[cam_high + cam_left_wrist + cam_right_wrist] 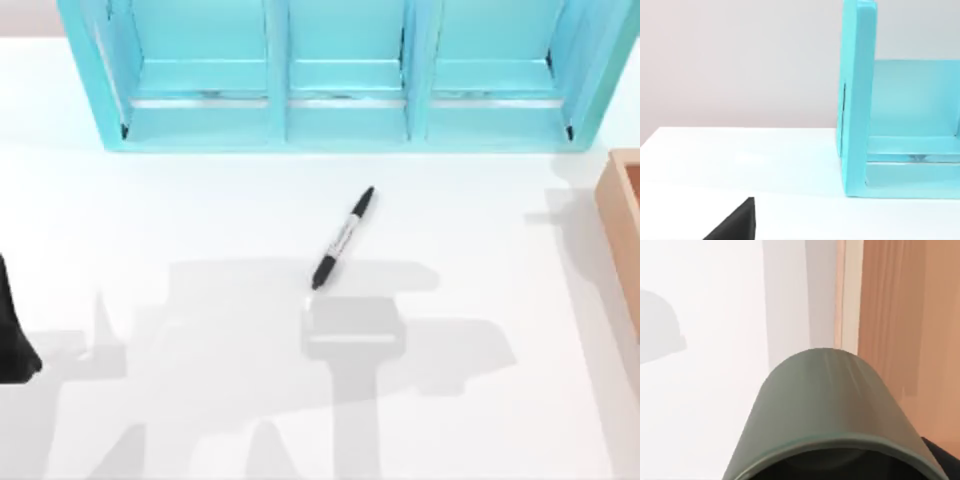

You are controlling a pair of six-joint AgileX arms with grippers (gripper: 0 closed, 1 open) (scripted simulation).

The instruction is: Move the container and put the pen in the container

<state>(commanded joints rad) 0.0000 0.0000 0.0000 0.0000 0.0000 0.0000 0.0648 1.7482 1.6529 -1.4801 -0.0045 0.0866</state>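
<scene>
Your right wrist view looks down on one cup (832,410) near the wooden box (910,330); I cannot tell its hand's grip. One pen (343,238) lies mid-table (200,220).

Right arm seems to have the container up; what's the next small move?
Probably carry the container, seen close before the right wrist camera beside the wooden box, toward the table middle and set it upright near the pen, which lies flat and free.
</scene>
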